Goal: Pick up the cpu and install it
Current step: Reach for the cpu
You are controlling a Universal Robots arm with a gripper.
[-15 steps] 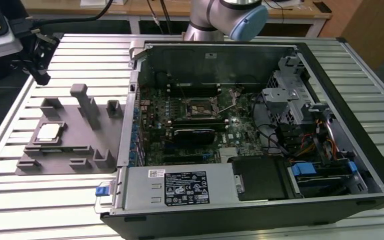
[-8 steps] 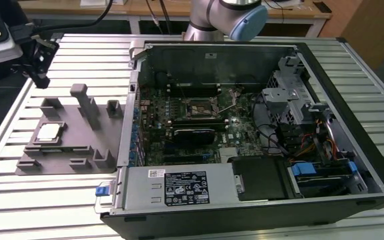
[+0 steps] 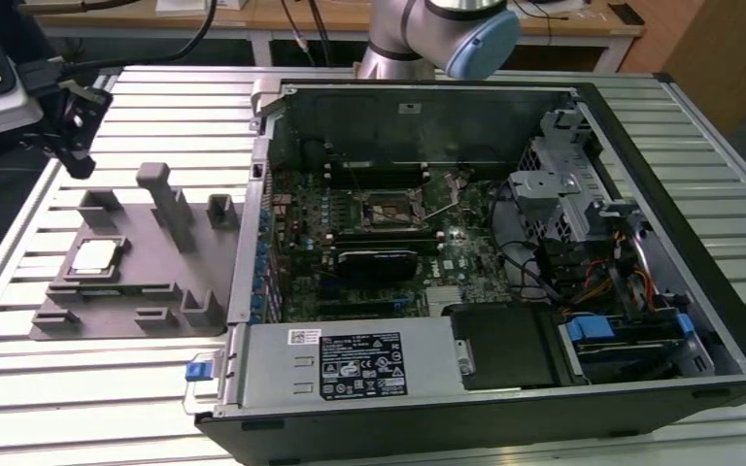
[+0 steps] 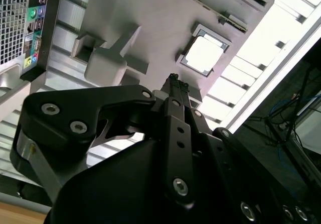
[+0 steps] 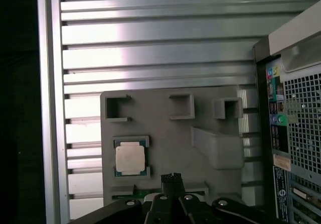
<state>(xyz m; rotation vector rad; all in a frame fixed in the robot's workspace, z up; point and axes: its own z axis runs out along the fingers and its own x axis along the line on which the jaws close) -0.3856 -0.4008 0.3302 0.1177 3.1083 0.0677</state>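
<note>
One claw (image 3: 81, 167) is all I have, and it hangs at the exterior view's left, pointing down over the ribbed metal surface (image 3: 88, 388). My arm (image 3: 457, 34) bends in from the far side, and its upper part is cut off in the exterior view. In both wrist views my two fingertips (image 5: 171, 177) look pinched close together, with nothing between them.

The cpu (image 3: 94, 256) lies flat in its little square nest on the grey holder tray (image 3: 152, 270), just beside the open computer case (image 3: 717, 320). My claw is up above the tray and apart from the cpu, not touching it. The black socket (image 3: 387, 209) sits in the middle of the green board inside the case.

In the first wrist view my own dark claw body covers one edge of the tray. The tips are hard to make out in the exterior view.
</note>
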